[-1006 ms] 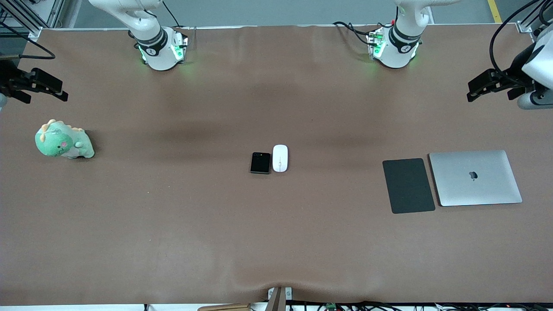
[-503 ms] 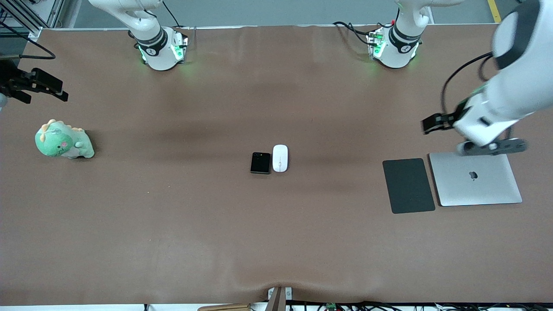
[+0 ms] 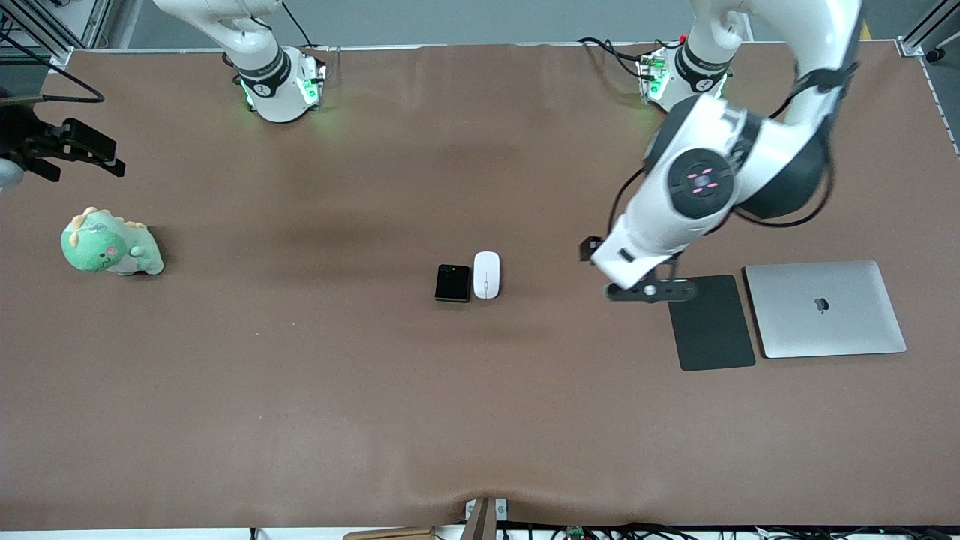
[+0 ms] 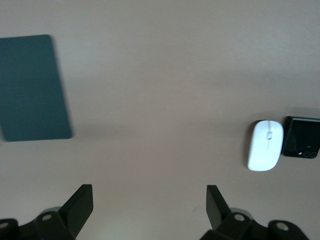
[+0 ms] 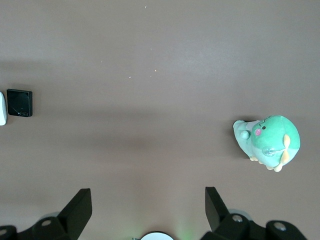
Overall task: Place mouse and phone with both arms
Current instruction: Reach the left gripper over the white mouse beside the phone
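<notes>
My worktop point(image 3: 300, 390) is covered in a matte brown sheet, slightly rippled along the edge nearest the front camera. At its middle lie the mouse point(image 3: 486, 274), a glossy white oval with a thin grey line down its spine, and the phone point(image 3: 452, 283), a small black near-square slab with rounded corners and tiny camera dots at one edge; they lie side by side, just about touching, the mouse toward my left arm's end. Toward that same end a flat, dull black rectangular mouse pad point(image 3: 711, 322) lies just beside a closed silver laptop point(image 3: 825, 308) with smooth rounded corners. Toward my right arm's end sits a soft, fuzzy green dinosaur plush point(image 3: 109, 244) with pale orange spikes. A second ago my left pincer point(image 3: 651, 289) hung at the worktop's outer edge past the laptop; since then it has swung inward and now hovers over bare brown sheet at the mouse pad's corner, between the pad and the mouse, its black fingers point(image 4: 80, 204) spread wide and pinching nothing. My right pincer point(image 3: 71, 150) has barely shifted: it waits over the worktop's edge above the plush, its fingers point(image 5: 79, 206) spread just as wide and empty. Mouse and phone lie where they lay before.
</notes>
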You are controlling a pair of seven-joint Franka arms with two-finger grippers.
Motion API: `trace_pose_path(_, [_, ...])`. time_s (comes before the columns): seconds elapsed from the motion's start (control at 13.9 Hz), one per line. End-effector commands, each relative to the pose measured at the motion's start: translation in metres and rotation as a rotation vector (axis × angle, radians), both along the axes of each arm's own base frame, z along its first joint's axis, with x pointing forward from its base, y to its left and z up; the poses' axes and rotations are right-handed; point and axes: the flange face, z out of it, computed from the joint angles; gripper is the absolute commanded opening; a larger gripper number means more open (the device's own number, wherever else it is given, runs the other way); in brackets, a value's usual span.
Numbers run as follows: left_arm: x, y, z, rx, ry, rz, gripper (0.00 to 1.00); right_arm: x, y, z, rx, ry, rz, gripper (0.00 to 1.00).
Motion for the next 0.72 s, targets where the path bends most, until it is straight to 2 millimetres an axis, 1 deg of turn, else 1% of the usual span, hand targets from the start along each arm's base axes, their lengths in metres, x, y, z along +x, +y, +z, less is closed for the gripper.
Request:
trace_pose_path(0.0, [-0.007, -0.050, -0.036, -0.011, -0.019, -0.028, 1.00, 0.000, 0.001, 0.002, 0.005, -0.005, 0.000, 1.00])
trace_pose_path(0.14, [-0.018, -0.089, -0.069, -0.037, -0.053, -0.014, 1.00, 0.000, 0.001, 0.002, 0.005, -0.005, 0.000, 1.00])
trace_pose_path(0.29, [-0.031, -0.122, -0.100, -0.060, -0.077, -0.005, 1.00, 0.001, 0.002, 0.002, 0.003, -0.006, 0.003, 1.00])
trace_pose_path(0.43, [-0.039, -0.144, -0.125, -0.079, -0.094, 0.021, 1.00, 0.001, 0.005, 0.001, 0.005, -0.005, 0.008, 1.00])
trace_pose_path(0.65, [-0.052, -0.169, -0.162, -0.107, -0.118, 0.051, 1.00, 0.004, 0.006, -0.002, 0.004, -0.007, 0.011, 1.00])
